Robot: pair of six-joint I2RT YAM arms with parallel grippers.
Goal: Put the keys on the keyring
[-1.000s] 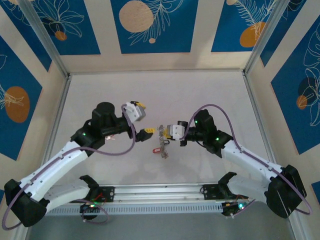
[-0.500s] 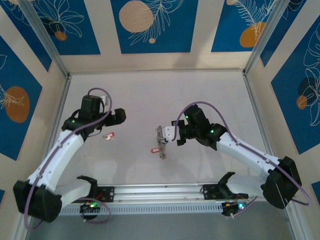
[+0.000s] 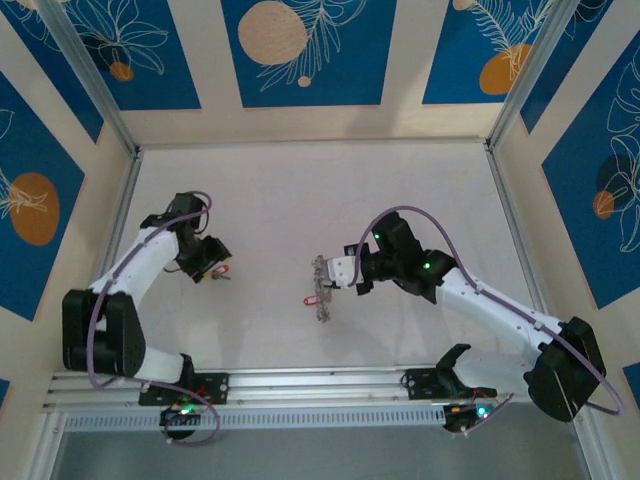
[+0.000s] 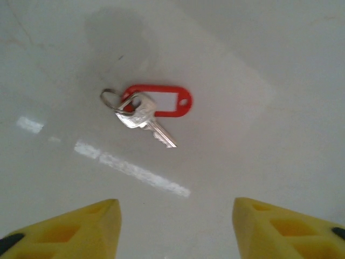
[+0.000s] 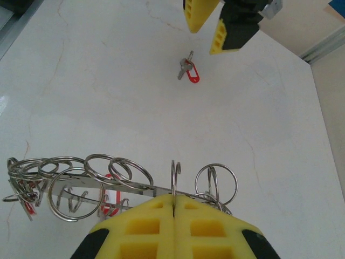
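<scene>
Swung out leftward since a second ago, the left fingers [image 4: 70,229] hang spread and empty over the bench [image 4: 269,54], just short of a red-tagged key [image 4: 148,108] lying there; the right fingers [image 5: 145,221] stay clamped on the keyring [image 5: 135,187] mid-bench.

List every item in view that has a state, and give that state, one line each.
loose key: lying flat, unheld
left gripper: open, empty, above the loose key
right gripper: shut on the keyring
keyring: clamped between the right gripper's fingers
</scene>
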